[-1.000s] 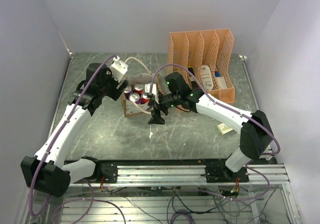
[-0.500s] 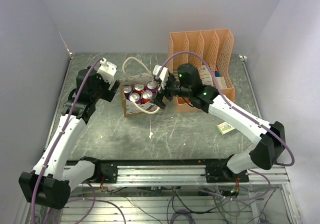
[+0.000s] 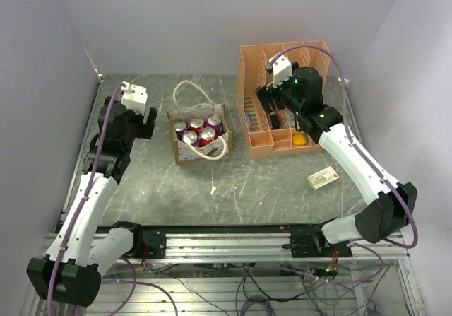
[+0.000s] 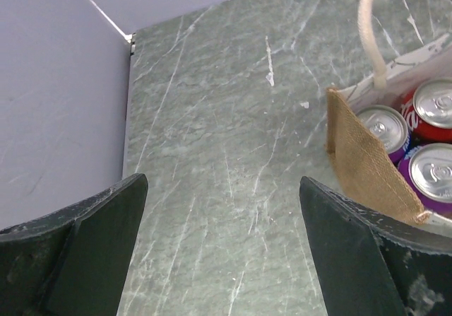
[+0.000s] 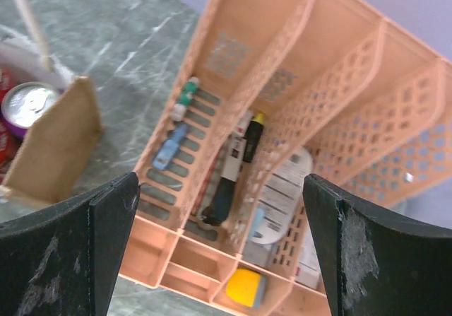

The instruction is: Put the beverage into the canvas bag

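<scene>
Near the middle of the table [image 3: 247,182], the canvas bag [image 3: 200,133] is seen standing upright with its mouth open, its two cream handles [image 3: 189,90] looped out to the far and near sides. Five cans [image 3: 196,123] are seen standing inside it, silver tops up, with red and purple bodies; three are in the far row and two in the near row. Left of the bag and apart from it, the left gripper [image 4: 222,189] is held above bare table with its jaws spread wide and nothing between them. In the left wrist view the bag's brown edge and three of the cans are caught at the right margin, beyond the right-hand finger. At the far right of the table, the right gripper [image 5: 220,189] is poised over the orange file organizer [image 3: 256,146], its jaws likewise wide apart and empty. Between its fingers, the organizer's slots are seen from above: a black marker [image 5: 233,167] with a yellow cap lies in one slot, a small blue item [image 5: 169,150] in the slot to its left, and a white printed packet [image 5: 282,189] in the slot to its right. A small box [image 3: 323,179] lies on the table near the right arm, well apart from the bag.
</scene>
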`<state>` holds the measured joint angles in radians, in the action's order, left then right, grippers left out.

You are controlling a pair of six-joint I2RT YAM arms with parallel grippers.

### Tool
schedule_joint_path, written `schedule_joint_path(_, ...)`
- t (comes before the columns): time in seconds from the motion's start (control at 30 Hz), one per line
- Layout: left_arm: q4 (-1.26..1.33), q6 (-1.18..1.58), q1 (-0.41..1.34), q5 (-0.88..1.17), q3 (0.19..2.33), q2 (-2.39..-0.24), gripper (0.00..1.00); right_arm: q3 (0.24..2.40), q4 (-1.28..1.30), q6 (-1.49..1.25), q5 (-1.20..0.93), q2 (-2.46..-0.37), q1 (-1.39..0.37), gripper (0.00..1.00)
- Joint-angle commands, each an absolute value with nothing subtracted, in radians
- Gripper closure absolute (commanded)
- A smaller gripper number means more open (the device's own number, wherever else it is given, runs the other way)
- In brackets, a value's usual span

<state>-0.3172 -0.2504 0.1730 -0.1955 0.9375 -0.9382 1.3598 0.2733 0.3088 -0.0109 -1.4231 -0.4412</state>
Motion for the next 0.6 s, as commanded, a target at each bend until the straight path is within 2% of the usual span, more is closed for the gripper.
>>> schedule_joint_path(0.0,-0.232,-0.16,0.141,-0.242,0.927,-0.907,0.01,1.385,0.234,0.344,0.207,-1.37,-0.437,0.0)
schedule_joint_path(0.27,-0.19,-0.148,0.085,-0.199,0.881,-0.856,0.01,1.336,0.268,0.288,0.281,-1.283,-0.422,0.0)
schedule_joint_path(0.57,-0.195,-0.096,0.032,-0.147,0.858,-0.779,0.01,1.108,0.205,0.217,0.307,-1.117,-0.348,0.0)
